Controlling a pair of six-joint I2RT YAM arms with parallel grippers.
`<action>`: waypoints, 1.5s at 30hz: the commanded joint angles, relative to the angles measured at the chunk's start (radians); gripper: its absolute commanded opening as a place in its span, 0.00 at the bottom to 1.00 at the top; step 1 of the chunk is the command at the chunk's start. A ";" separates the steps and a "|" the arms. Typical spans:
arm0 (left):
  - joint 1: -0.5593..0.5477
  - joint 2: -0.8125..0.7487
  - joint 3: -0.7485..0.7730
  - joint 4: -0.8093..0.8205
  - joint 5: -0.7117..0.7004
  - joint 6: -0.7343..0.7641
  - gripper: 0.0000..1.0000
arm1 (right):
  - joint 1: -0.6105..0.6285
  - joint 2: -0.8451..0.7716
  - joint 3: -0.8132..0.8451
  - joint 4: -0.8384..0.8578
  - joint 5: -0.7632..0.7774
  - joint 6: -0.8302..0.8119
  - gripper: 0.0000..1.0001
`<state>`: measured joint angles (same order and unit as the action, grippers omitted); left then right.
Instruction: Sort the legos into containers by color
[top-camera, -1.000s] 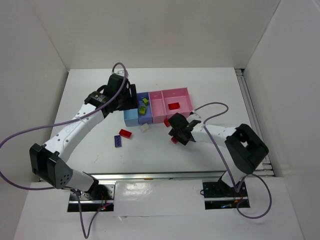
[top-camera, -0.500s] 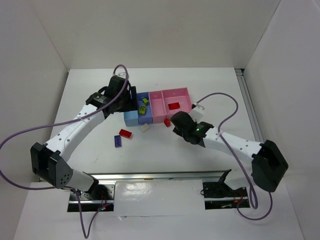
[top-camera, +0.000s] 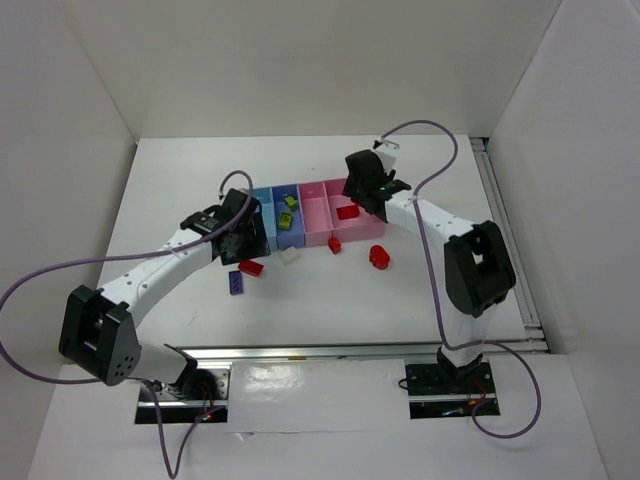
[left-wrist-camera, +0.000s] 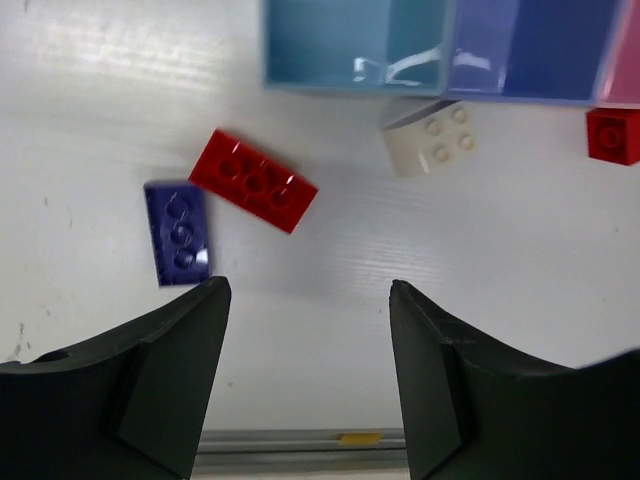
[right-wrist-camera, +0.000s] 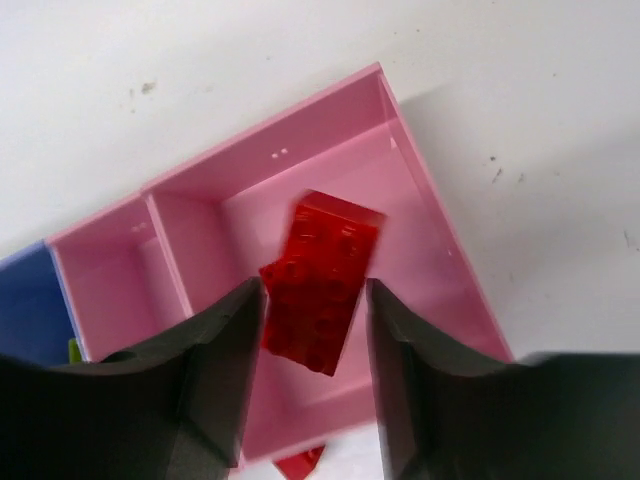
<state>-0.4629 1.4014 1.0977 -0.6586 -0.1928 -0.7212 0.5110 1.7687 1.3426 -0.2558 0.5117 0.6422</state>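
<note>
Left gripper (left-wrist-camera: 308, 292) hangs wide open, holding nothing, above a purple-blue brick (left-wrist-camera: 178, 232), red brick (left-wrist-camera: 253, 180) and white brick (left-wrist-camera: 430, 137) beside the containers (top-camera: 313, 216). Right gripper (right-wrist-camera: 312, 290) narrowly brackets a blurred red lego (right-wrist-camera: 322, 300) over the wider pink bin (right-wrist-camera: 425, 235); whether it is gripped is unclear.

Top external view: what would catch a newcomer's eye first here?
The right gripper is stretched over the wider pink plastic bin with a blurred red plastic brick between its fingers; whether it grips is unclear. The left gripper hangs open above a long red brick and a purple-blue brick on the white table.
</note>
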 joint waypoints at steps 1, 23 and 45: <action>0.013 -0.080 -0.064 -0.035 -0.062 -0.161 0.76 | -0.020 0.061 0.118 0.009 -0.058 -0.081 0.70; 0.081 0.094 -0.308 0.102 -0.168 -0.274 0.70 | -0.029 -0.149 -0.051 0.053 -0.058 -0.072 0.81; 0.069 0.109 0.135 -0.012 -0.188 -0.046 0.30 | -0.121 -0.229 -0.135 0.024 -0.093 -0.053 0.78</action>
<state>-0.3897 1.4082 1.1282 -0.6731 -0.4118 -0.8425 0.4168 1.5787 1.2129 -0.2333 0.4301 0.5831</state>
